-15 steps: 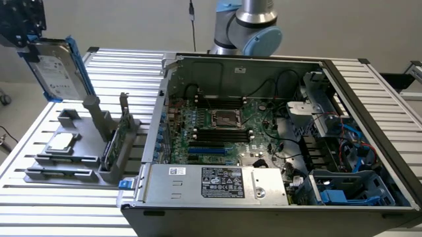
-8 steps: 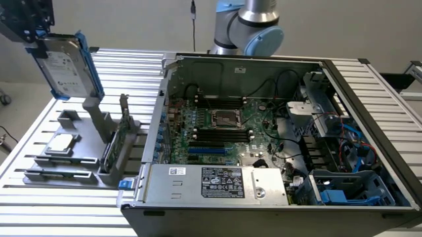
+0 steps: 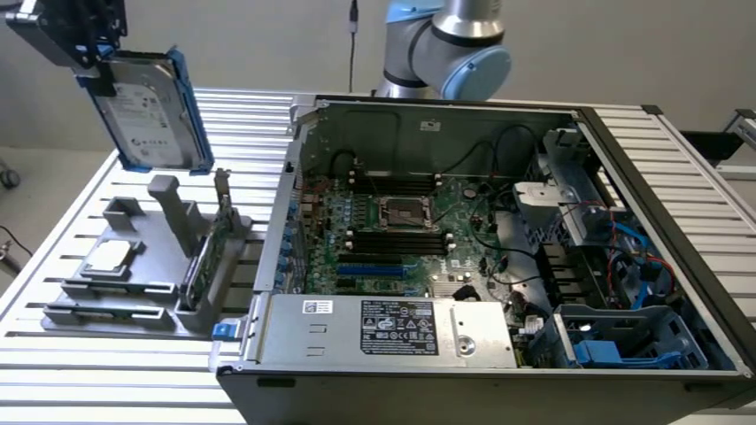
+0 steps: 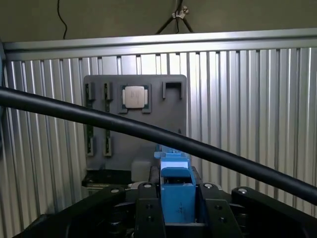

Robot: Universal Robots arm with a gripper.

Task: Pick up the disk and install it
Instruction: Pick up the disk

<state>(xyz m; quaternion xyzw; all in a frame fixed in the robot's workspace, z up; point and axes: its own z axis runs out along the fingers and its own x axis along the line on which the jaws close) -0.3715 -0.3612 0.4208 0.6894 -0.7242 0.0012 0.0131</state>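
**One disk in the air, install not yet done**

Half the job looks done, by my reading: the end effector (image 3: 95, 73) is clamped on the disk (image 3: 148, 111), jaws closed on its upper end; the disk hangs directly beneath it, on edge and slightly tilted, touching nothing else; in the wrist view the blue carrier (image 4: 176, 191) sits squeezed between the black jaws.

Well below the end effector, on the slatted counter (image 3: 248, 115), lies the grey holder (image 3: 130, 266); a small square chip (image 3: 109, 257) rests in it and a green card (image 3: 207, 239) stands on edge at its side; the disk is clear of all three.

The step in hand appears to be the carry toward the open computer case (image 3: 449, 104), which sits lower than the end effector and off to the exterior view's right; installing would call for passing over the near case wall without clipping it, then turning the disk to match a drive slot; the blue-fitted bay (image 3: 614, 341) at the corner of the case farthest from the end effector looks a likely seat, though I cannot be sure.

As for the disk: flat, rectangular, silver-grey metal; a white label with dark print faces the exterior camera; bright blue plastic frames its long edges.
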